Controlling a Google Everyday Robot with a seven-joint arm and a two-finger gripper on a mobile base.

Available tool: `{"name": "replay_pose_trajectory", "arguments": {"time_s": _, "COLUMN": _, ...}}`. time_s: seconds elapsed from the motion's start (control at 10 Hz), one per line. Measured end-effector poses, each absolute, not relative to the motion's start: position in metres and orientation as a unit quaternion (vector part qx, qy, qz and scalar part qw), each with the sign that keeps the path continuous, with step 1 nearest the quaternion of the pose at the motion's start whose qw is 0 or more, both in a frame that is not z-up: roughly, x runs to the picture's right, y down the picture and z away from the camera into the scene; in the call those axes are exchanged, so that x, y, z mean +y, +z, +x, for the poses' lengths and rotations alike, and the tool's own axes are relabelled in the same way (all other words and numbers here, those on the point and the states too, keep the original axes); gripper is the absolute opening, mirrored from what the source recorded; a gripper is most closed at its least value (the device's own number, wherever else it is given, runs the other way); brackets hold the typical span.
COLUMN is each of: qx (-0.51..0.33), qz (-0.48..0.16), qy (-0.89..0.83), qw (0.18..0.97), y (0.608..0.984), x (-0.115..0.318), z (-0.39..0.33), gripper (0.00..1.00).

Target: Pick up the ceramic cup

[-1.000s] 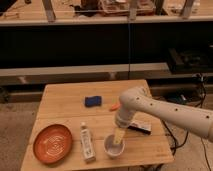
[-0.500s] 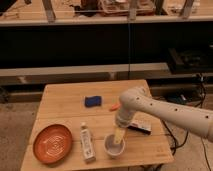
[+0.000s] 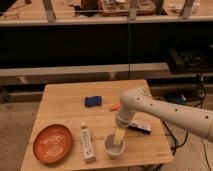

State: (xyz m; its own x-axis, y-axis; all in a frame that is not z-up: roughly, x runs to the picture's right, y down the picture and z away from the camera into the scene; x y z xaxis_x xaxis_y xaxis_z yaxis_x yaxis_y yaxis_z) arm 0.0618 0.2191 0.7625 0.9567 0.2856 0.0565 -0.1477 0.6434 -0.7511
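The ceramic cup (image 3: 114, 146) is small, white and round, standing near the front edge of the wooden table (image 3: 65, 102). My gripper (image 3: 119, 136) hangs from the white arm that reaches in from the right, and it is right above the cup, its yellowish tip at or inside the cup's rim. The cup still rests on the table.
An orange plate (image 3: 52, 143) lies at the front left. A white tube-like bottle (image 3: 87, 142) lies just left of the cup. A blue block (image 3: 93, 101) and a small orange item (image 3: 114, 106) lie mid-table. A dark flat object (image 3: 141, 127) sits right of the gripper.
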Motion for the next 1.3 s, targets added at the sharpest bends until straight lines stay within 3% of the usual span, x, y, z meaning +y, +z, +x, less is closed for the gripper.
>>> {"name": "replay_pose_trajectory", "arguments": {"time_s": 0.2, "qx": -0.083, "qz": -0.386, "qy": 0.114, "qw": 0.912, "y": 0.753, "x": 0.217, "z": 0.057, "gripper": 0.63}}
{"name": "replay_pose_trajectory", "arguments": {"time_s": 0.3, "qx": -0.079, "qz": -0.377, "qy": 0.115, "qw": 0.916, "y": 0.747, "x": 0.214, "z": 0.058, "gripper": 0.48}}
{"name": "replay_pose_trajectory", "arguments": {"time_s": 0.8, "qx": -0.08, "qz": -0.38, "qy": 0.128, "qw": 0.913, "y": 0.746, "x": 0.215, "z": 0.056, "gripper": 0.02}}
{"name": "replay_pose_trajectory", "arguments": {"time_s": 1.3, "qx": -0.091, "qz": -0.386, "qy": 0.134, "qw": 0.908, "y": 0.748, "x": 0.215, "z": 0.06, "gripper": 0.0}}
